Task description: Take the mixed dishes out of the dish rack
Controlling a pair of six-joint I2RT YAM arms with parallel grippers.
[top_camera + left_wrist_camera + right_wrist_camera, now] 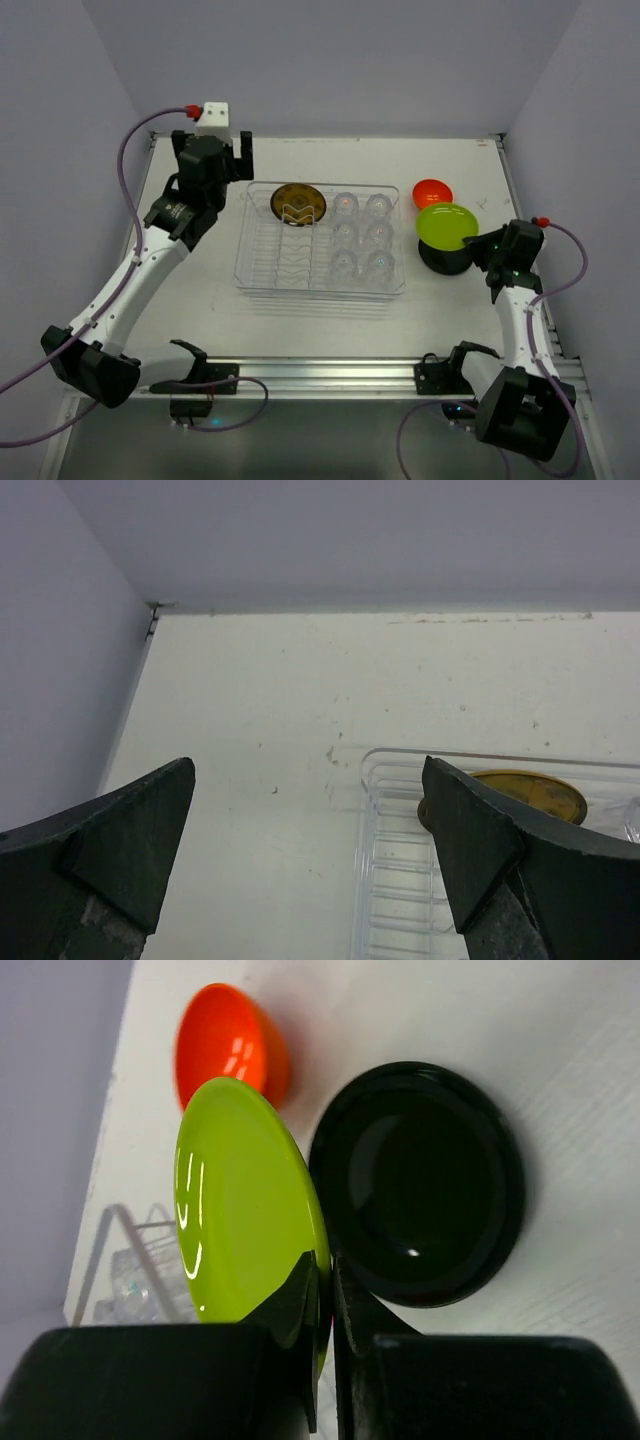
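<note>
Two arms reach out from the near edge of the table (200,320), each with a different job in hand. Nearest, the right gripper (325,1270) has its jaws pinched tight on the rim of the lime-green plate (240,1200), a thin edge grip that suits a flat dish. It carries the plate over the black plate (420,1180), which lies flat on the table to the right of the rack. That looks like a stack in the making, though whether the two plates touch cannot be told.

Further in, the dish rack (250,280) sits mid-table. The six glass cups (360,235) fill its right half in pairs. The olive plate (298,203) lies at its far end, left of the cups.

Beyond the green plate, the orange bowl (432,192) rests on the table outside the rack, already unloaded.

Farthest, the left gripper (305,780) hovers by the rack's far left corner, jaws spread wide and holding nothing. Its wrist view looks across that corner at the olive plate, probably its next pick.
</note>
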